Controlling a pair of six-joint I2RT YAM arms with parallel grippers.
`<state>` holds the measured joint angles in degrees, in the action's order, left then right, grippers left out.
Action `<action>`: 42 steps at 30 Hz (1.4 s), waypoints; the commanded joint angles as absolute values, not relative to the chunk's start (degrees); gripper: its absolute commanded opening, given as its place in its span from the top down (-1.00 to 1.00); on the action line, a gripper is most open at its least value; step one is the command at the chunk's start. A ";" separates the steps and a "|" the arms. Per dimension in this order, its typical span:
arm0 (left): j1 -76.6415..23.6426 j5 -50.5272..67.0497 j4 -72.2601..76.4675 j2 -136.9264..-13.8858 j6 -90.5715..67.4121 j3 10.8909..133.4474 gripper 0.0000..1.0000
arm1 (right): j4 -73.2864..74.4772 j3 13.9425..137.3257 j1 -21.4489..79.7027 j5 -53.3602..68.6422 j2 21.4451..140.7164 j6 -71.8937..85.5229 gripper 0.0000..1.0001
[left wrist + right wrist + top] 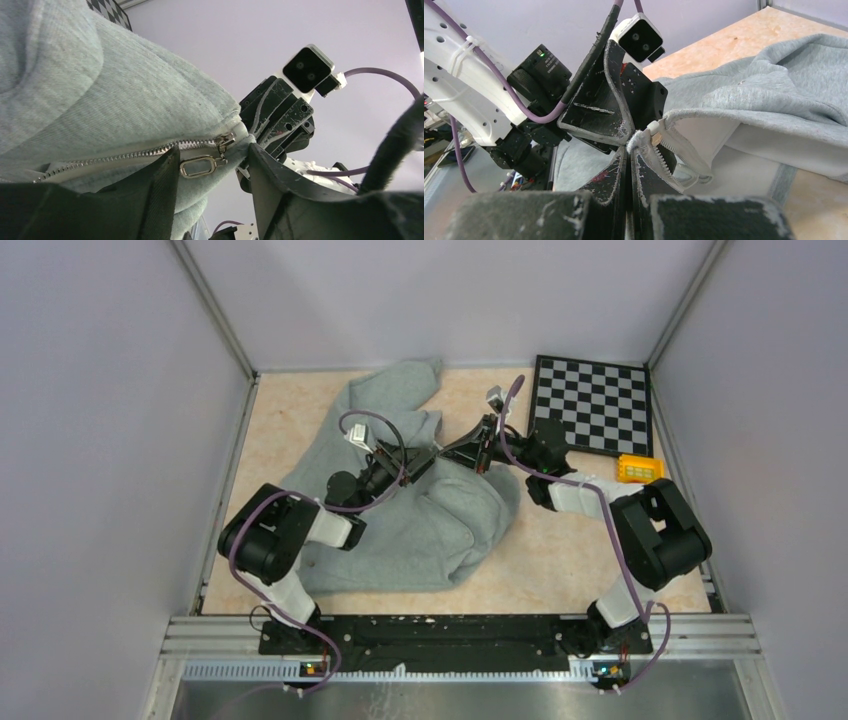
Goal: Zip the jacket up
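While the jacket [420, 525] lies crumpled left of centre in your top view, your right gripper [630, 146] is pinched tight on its edge at the end of the zipper [669, 150], mid-frame. Your left gripper [212, 152] stands partly spread, fingers [160, 200] either side of the metal pull [198, 166], which hangs low-centre in the left wrist view.

Black joints [262, 535], white links [580, 495], purple cables [536, 119], white cameras [307, 69]
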<state>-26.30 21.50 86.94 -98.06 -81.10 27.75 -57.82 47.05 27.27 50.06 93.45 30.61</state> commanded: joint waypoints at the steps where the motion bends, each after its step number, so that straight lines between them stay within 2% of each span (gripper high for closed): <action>1: -26.50 20.02 102.70 -95.84 -80.52 26.68 -0.08 | -64.04 49.50 28.13 50.80 92.72 30.89 1.00; 19: -26.41 19.44 102.67 -95.71 -80.08 24.20 0.45 | -64.51 49.04 28.13 50.54 92.63 30.92 1.00; 27: -26.45 19.33 102.68 -95.48 -79.01 24.34 0.59 | -64.75 49.13 28.13 50.70 92.81 31.00 1.00; 40: -26.29 18.99 102.69 -93.65 -76.72 23.78 1.00 | -65.21 48.75 28.13 50.35 92.99 30.88 1.00; 42: -26.31 18.69 102.72 -93.12 -76.38 23.38 1.00 | -65.35 48.63 28.13 49.85 92.99 30.78 1.00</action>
